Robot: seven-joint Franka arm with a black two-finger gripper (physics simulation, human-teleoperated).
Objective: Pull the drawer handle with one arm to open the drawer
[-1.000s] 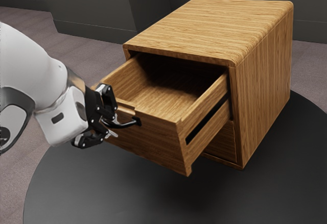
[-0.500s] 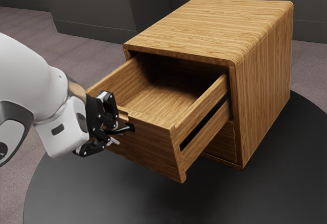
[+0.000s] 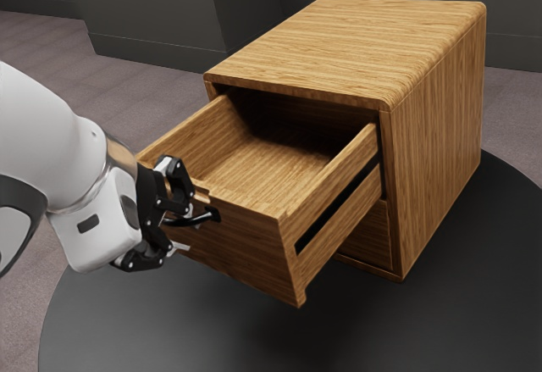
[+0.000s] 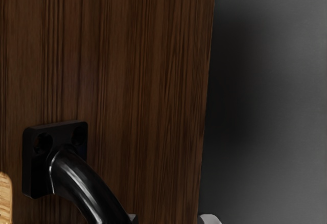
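Note:
A wooden cabinet [image 3: 406,67] stands on a round black table [image 3: 423,321]. Its upper drawer [image 3: 254,194] is pulled well out toward the exterior view's left, and its inside holds nothing. On the drawer front sits a black handle [image 3: 201,216], and my gripper [image 3: 188,213] is open around it. In the wrist view the dark wood drawer front [image 4: 117,81] is very close, with the handle [image 4: 76,178] and its square mounting plate [image 4: 53,155] just under my hand.
A second, lower drawer [image 3: 368,241] is shut beneath the open one. The black table top spreads in front of and to the exterior view's right of the cabinet. Grey floor and dark walls lie behind.
My gripper has moved toward the exterior view's lower left with the handle in it, and the drawer has slid further out of the cabinet.

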